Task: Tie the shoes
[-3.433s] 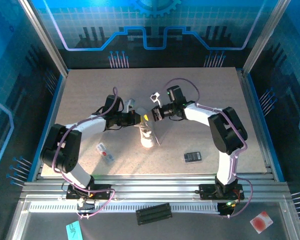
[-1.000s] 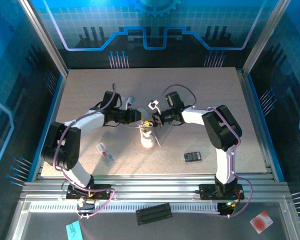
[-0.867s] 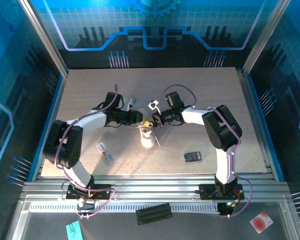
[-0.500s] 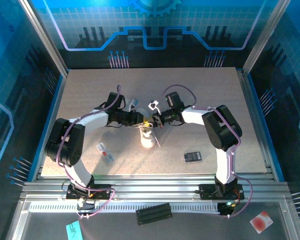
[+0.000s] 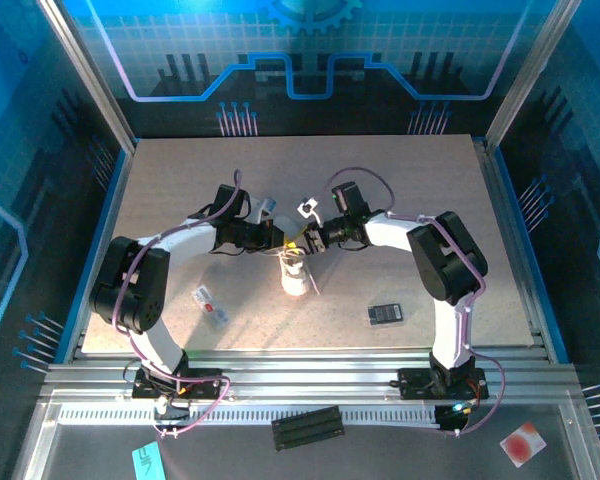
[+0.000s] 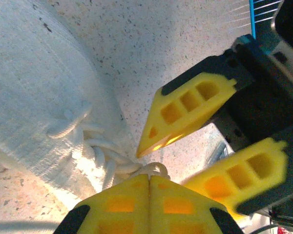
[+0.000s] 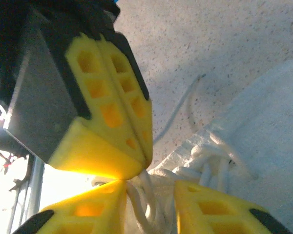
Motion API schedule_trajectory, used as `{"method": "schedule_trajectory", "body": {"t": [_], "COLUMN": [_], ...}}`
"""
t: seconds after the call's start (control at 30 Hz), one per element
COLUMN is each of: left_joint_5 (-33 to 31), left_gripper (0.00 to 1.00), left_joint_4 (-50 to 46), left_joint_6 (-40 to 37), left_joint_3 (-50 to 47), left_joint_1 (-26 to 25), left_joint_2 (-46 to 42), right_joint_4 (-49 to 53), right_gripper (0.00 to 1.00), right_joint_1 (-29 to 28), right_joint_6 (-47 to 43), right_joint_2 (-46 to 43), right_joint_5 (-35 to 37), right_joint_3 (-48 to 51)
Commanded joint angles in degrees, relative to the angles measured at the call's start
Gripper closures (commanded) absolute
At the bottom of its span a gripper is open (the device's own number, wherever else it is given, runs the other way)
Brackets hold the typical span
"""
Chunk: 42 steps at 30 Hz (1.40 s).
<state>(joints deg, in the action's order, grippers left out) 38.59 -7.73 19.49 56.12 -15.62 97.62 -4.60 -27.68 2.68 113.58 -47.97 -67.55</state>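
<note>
White laces (image 6: 107, 158) bunching at middle of shoe, toe pointing away, mid-table (image 5: 400, 190). L gripper (image 6: 149, 179) clamping them, fingers together; R gripper (image 7: 149, 187) straddling them from the right, fingers apart.

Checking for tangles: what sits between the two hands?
White laces of the sneaker, bunched between left hand and right hand, seen in the right wrist view.

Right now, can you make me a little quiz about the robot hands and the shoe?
1. True or false: the left hand is shut on a white lace.
2. Which hand is open? A: the right hand. B: the left hand.
3. Fill in: the small black rectangle lies nearer the ____ arm's base.
Key: 1 true; 2 A; 3 right.
</note>
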Motion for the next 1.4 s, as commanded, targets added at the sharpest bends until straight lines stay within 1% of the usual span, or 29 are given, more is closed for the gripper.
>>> {"method": "schedule_trajectory", "body": {"t": [0.0, 0.13, 0.2, 0.33, 0.43, 0.7, 0.77, 0.83, 0.87, 0.97, 1.0, 1.07, 1.23, 1.37], "left_joint_5": [-1.83, -2.53, -2.97, -3.19, -3.25, -2.99, -3.17, -2.93, -2.82, -3.44, -3.87, -4.51, -6.72, -11.51], "left_gripper": [1.00, 1.00, 1.00, 1.00, 1.00, 1.00, 1.00, 1.00, 1.00, 1.00, 1.00, 1.00, 1.00, 1.00], "left_joint_4": [-1.41, -1.03, -0.68, -0.37, -0.19, 0.04, 0.16, 0.06, -0.06, -0.86, -1.32, -2.08, -3.82, -6.06], "left_joint_6": [-0.21, 0.57, 0.82, 1.08, 1.17, 1.79, 2.01, 2.00, 1.87, 1.28, 1.09, 1.19, 1.52, 1.00], "left_joint_3": [0.90, 0.68, 0.43, 0.31, 0.15, 0.92, 1.14, 1.49, 1.70, 1.99, 1.98, 1.95, 2.38, 1.30], "left_joint_1": [-0.32, -0.29, -0.42, -0.64, -0.82, -1.04, -0.99, -0.99, -0.99, -0.91, -0.83, -0.52, -0.16, -0.16], "left_joint_2": [-1.54, -2.47, -2.89, -2.93, -2.88, -2.53, -2.53, -2.35, -2.27, -2.57, -2.78, -3.30, -4.83, -7.46], "right_joint_4": [-0.32, 4.16, 5.74, 6.93, 6.80, 7.84, 9.71, 9.97, 9.75, 10.23, 10.54, 11.42, 14.75, 17.74], "right_gripper": [0.57, 0.53, 0.51, 0.47, 0.45, 0.42, 0.43, 0.46, 0.52, 0.84, 0.91, 0.95, 0.98, 1.00], "right_joint_1": [1.58, 3.44, 2.89, 0.10, -1.67, -4.17, -4.87, -5.36, -5.36, -5.14, -5.00, -4.28, -1.57, 0.58], "right_joint_6": [2.24, 5.47, 5.80, 5.99, 5.83, 5.11, 3.72, 3.05, 3.06, 2.99, 3.12, 3.10, 1.77, 0.17], "right_joint_2": [-6.58, -13.00, -16.07, -19.07, -18.16, -12.53, -11.57, -11.11, -10.92, -11.06, -11.33, -11.77, -13.51, -13.83], "right_joint_5": [0.83, 6.77, 8.59, 8.94, 9.74, 9.61, 11.26, 11.84, 11.82, 12.81, 13.23, 13.18, 14.58, 14.65], "right_joint_3": [1.41, 5.09, 7.14, 9.65, 9.63, 4.90, 3.44, 2.84, 2.70, 2.08, 2.03, 2.22, 2.85, 1.91]}}
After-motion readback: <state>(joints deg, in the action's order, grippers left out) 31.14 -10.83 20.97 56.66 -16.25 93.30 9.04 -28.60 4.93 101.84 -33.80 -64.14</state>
